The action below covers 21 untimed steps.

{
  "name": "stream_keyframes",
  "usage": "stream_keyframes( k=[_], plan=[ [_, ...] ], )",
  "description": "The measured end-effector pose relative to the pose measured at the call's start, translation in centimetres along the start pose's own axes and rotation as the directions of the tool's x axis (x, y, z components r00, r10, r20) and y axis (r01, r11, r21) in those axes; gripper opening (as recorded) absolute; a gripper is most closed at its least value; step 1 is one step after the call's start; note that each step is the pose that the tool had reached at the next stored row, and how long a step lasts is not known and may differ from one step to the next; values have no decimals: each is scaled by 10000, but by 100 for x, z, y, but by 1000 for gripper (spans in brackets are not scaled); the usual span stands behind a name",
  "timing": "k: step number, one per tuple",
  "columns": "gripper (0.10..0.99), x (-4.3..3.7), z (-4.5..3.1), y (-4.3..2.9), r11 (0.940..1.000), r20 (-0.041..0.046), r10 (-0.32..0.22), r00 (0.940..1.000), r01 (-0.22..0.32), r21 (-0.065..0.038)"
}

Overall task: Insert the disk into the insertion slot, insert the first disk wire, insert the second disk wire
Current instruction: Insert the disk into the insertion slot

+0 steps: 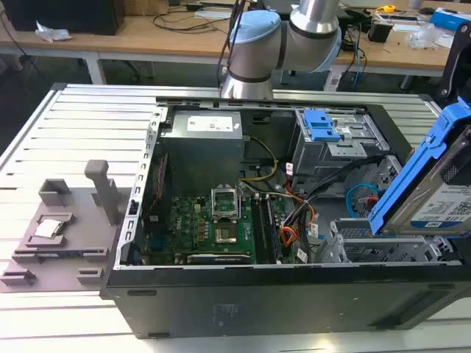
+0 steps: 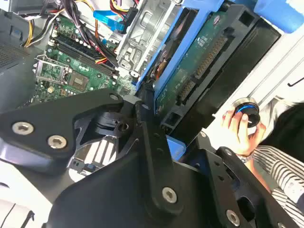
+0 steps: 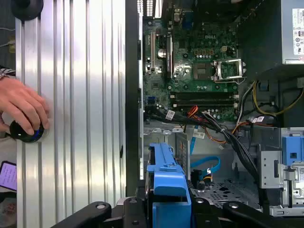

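none of the three steps is finished, as i judge it. the gripper (image 3: 169, 211) is clamped on the disk (image 1: 440, 195), which hangs tilted over the computer case (image 1: 221, 301), at about three o'clock of it in the exterior view. the insertion slot (image 1: 368, 248) looks unfilled just under the disk, near four o'clock. the first disk wire (image 1: 287, 235) and the second disk wire (image 1: 359, 197) lie loose inside the case, neither one plugged into the disk. a person's hand (image 3: 21, 109) rests on a knob (image 3: 27, 134) beside the case.
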<state>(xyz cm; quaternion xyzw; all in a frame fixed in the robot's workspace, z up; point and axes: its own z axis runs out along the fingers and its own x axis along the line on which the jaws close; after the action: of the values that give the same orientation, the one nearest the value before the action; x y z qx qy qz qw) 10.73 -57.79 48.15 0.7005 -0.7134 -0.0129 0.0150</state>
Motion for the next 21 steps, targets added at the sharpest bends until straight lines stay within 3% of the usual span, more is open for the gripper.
stream_keyframes(
  k=[8, 13, 21],
  plan=[
    [365, -14, 90, 41, 10000, 2, 0, 10000, 0, 0],
    [365, -149, 107, 43, 10000, 2, 0, 10000, 0, 0],
    [365, -156, 152, 42, 10000, 1, 0, 10000, 0, 0]
  ],
)
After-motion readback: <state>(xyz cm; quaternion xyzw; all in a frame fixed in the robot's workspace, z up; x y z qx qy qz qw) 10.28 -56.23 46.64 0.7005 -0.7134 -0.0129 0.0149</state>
